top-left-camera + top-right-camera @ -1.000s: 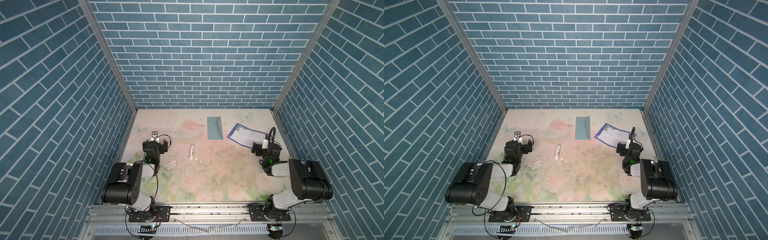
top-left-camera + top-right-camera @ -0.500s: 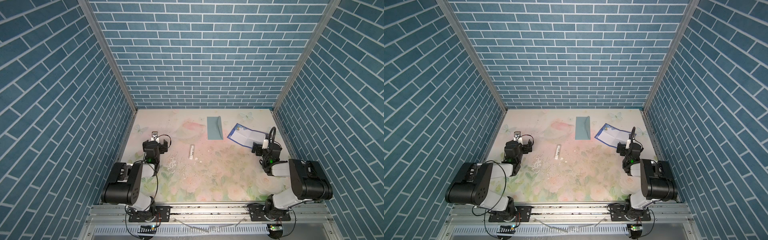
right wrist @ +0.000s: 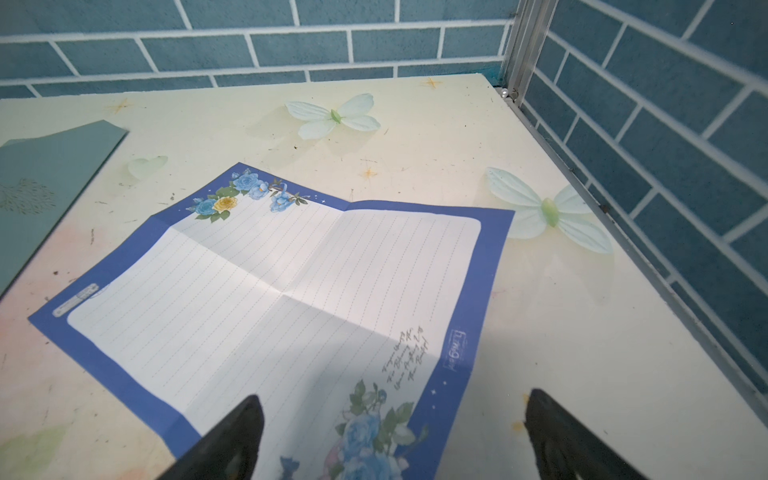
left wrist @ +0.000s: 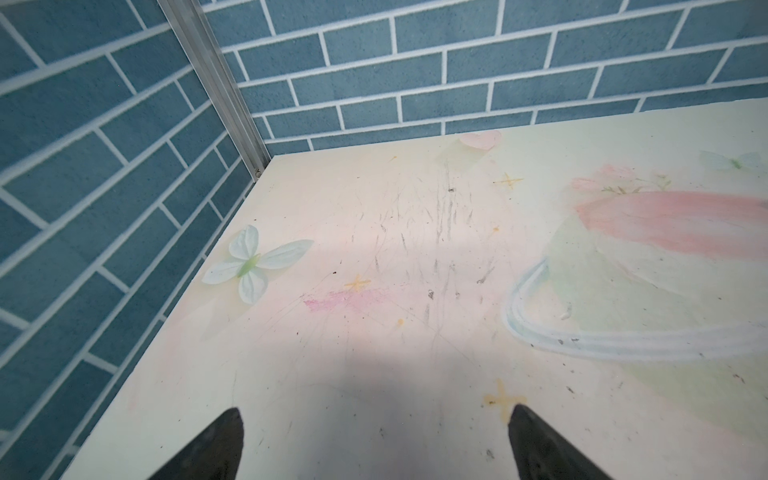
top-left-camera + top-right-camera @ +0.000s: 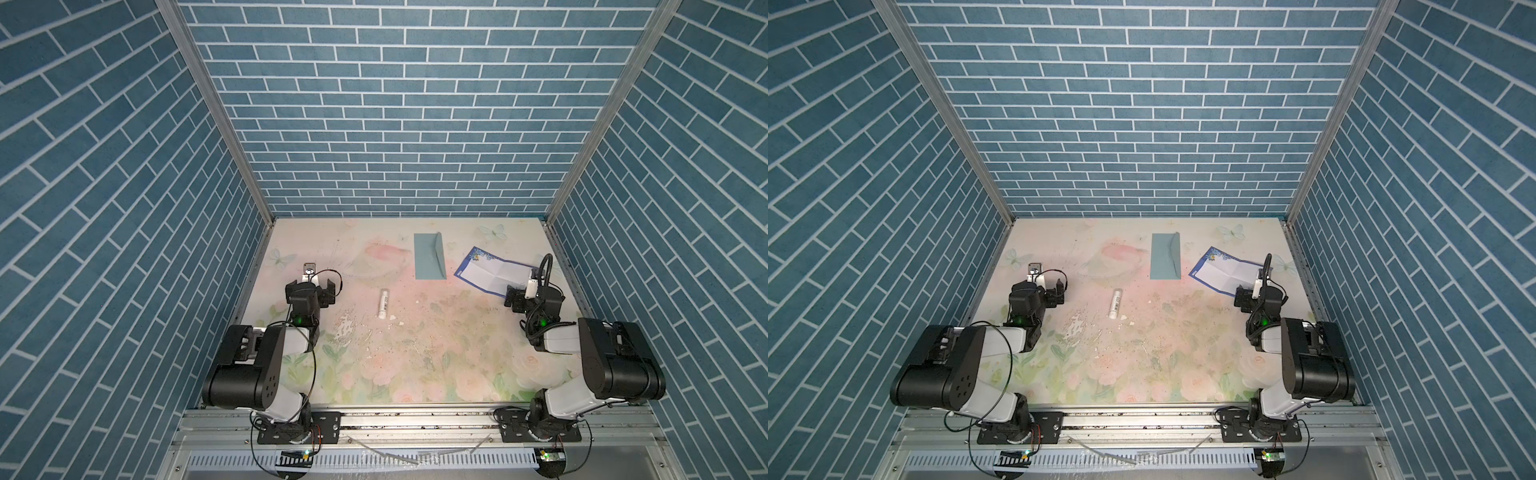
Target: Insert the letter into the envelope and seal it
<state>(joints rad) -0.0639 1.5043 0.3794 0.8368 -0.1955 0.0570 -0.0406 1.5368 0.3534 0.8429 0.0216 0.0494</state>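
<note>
R end effector (image 3: 395,397): same spot, letter (image 3: 270,291) edge

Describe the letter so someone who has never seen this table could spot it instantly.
Look to the far right corner of the floral table. The letter lies there unfolded, just right of the teal envelope. It alone is white, lined and creased, with a dark blue flowered border.

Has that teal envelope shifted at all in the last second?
No. The envelope sits where it was, same gap from the back wall and the letter.
</note>
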